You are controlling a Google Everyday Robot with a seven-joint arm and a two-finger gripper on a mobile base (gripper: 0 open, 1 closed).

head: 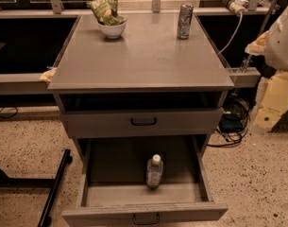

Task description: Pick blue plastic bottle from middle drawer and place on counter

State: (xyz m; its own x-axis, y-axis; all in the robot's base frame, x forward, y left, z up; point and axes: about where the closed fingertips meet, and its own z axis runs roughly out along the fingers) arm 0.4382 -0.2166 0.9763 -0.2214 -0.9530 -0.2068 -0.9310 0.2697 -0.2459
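Grey and pulled wide open, the middle drawer [110, 194] holds the blue plastic bottle [154, 171], upright and white-capped, just right of the drawer's centre. The shallower drawer [143, 122] above is out only slightly. On the counter [143, 60] stand a silver drink can [184, 21] at back right and a white bowl [111, 30] holding a green snack bag [105, 8] at back left. The gripper [259, 42] hangs at the view's right edge, beside the counter, well apart from the bottle; it is fully open.
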